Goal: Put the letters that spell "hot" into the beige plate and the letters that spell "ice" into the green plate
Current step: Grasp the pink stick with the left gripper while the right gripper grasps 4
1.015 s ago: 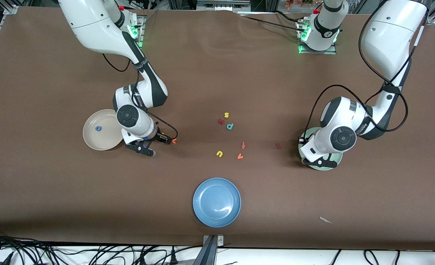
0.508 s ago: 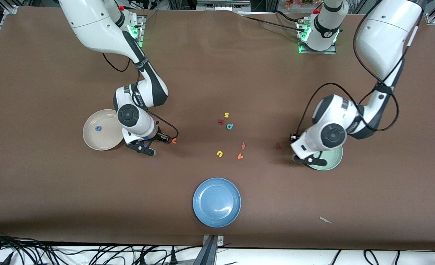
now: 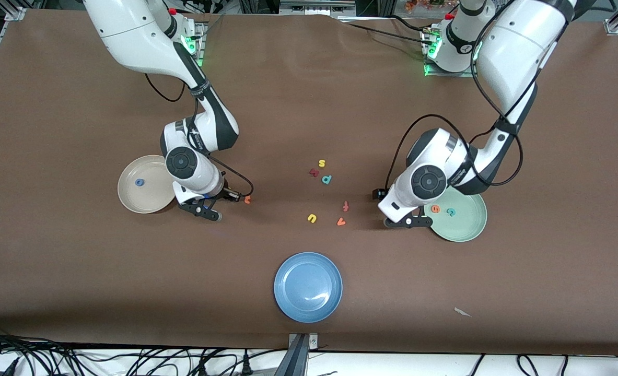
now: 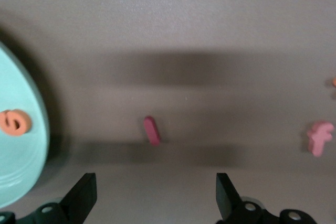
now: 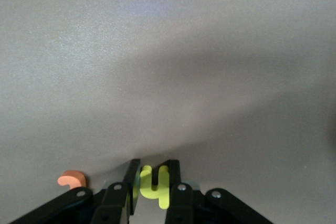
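Observation:
My right gripper (image 5: 154, 169) is shut on the yellow h (image 5: 157, 188), low at the table beside the beige plate (image 3: 131, 198); in the front view that gripper (image 3: 204, 210) hides the h. The orange t (image 3: 247, 199) lies on the table just beside it. The blue o (image 3: 139, 182) lies in the beige plate. The green plate (image 3: 463, 230) holds the orange e (image 3: 435, 209) and the teal c (image 3: 451, 212). My left gripper (image 4: 154, 182) is open over the table beside the green plate, with the dark red i (image 4: 152, 130) lying flat just ahead of its fingers. The left arm hides the i in the front view.
A blue plate (image 3: 307, 286) sits near the front edge. Loose letters lie mid-table: yellow s (image 3: 322, 163), a dark red letter (image 3: 314, 172), teal d (image 3: 327, 179), orange-red f (image 3: 346, 206), yellow u (image 3: 312, 218), orange v (image 3: 341, 222). A paper scrap (image 3: 463, 312) lies near the front.
My left gripper has opened and moved off the green plate toward mid-table, uncovering the e and c and covering the i. My right gripper has shut on the h.

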`<act>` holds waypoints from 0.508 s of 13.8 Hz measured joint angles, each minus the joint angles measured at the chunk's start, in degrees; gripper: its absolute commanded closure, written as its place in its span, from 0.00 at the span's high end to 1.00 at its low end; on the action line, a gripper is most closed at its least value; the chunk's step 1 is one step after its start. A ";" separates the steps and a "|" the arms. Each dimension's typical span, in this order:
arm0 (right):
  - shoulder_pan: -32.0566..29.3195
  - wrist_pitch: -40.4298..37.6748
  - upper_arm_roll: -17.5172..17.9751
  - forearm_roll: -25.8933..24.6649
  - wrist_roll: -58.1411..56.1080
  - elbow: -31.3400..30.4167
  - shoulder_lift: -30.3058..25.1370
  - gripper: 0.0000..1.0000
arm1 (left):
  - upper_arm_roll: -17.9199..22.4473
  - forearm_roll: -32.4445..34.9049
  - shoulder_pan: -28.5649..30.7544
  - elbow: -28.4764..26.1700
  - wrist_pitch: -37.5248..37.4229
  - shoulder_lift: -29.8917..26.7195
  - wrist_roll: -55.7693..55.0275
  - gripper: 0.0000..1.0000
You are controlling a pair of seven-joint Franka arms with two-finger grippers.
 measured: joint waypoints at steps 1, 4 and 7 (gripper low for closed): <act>0.00 -0.01 0.00 0.00 0.00 0.01 0.00 0.10 | 0.34 0.00 0.24 0.59 0.60 1.17 -0.03 0.58; 0.00 -2.75 -0.05 0.00 -0.01 0.73 -0.07 0.10 | 0.65 0.00 0.97 1.16 3.36 3.76 -0.03 0.39; -0.08 -13.55 -1.52 -0.01 -0.92 5.41 -1.30 0.10 | 0.48 0.00 0.94 1.77 4.10 4.53 -0.13 0.00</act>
